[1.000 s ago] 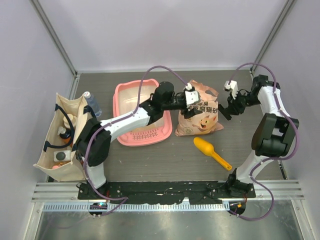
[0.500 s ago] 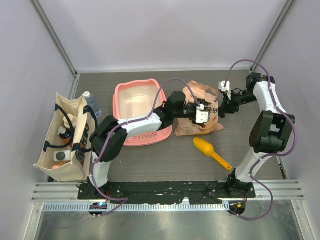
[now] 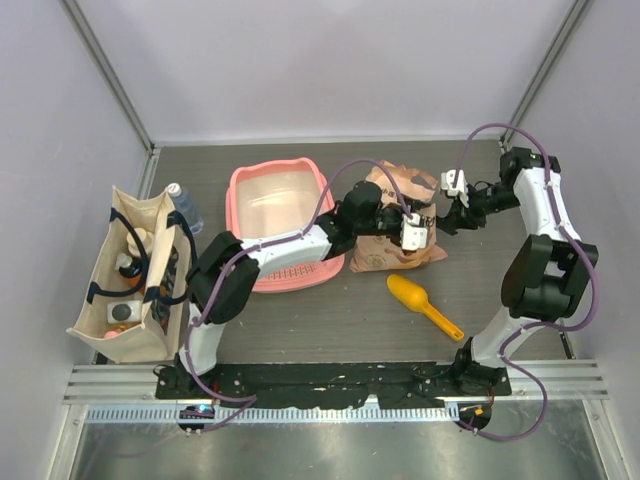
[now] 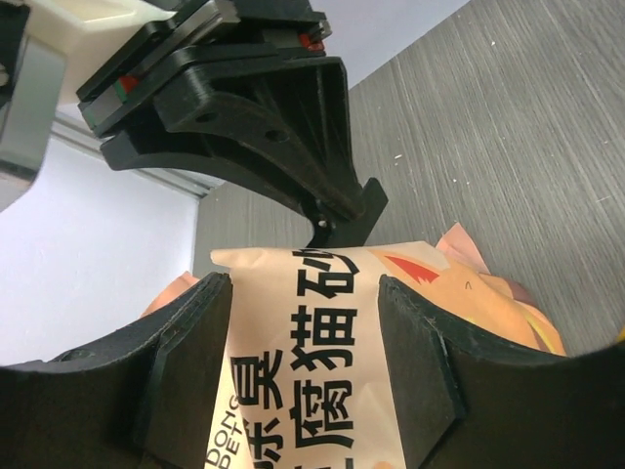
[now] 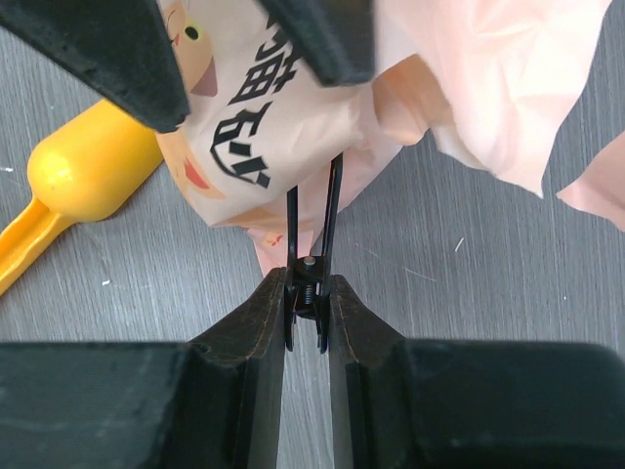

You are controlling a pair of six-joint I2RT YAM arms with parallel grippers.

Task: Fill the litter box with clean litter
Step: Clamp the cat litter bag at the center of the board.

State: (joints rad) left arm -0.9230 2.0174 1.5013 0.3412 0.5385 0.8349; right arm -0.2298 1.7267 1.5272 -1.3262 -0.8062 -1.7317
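We are treating the peach bag [image 3: 388,256] as the thing to handle, since no clean litter is showing anywhere; we are judging that it is all inside that bag. The litter box [image 3: 275,205] is sitting at about 11 o'clock on the table in the overhead view. Its whitish floor is showing bare, with the bag just beside it at 3 o'clock. The yellow scoop [image 3: 422,300] is lying at 5 o'clock from the bag.

We are expecting the bag to behave as soft, slick, crinkly film weighed down by loose granules. It will be sagging and shifting under any lift, and a flat grip on its printed face is likely to slip. The gathered top edge or a corner looks like the better hold, with the second arm steadying the body. The granules should run fast once the mouth tips. The box looks stiff and light, so it may slide if nudged.

The left gripper [image 4: 303,288] is standing wide, its fingers [image 4: 190,352] straddling the bag's printed face. We cannot tell whether they are pressing on it. The right gripper [image 5: 309,285] is clenched on a thin black metal clip [image 5: 311,264] at the bag's 3 o'clock edge.
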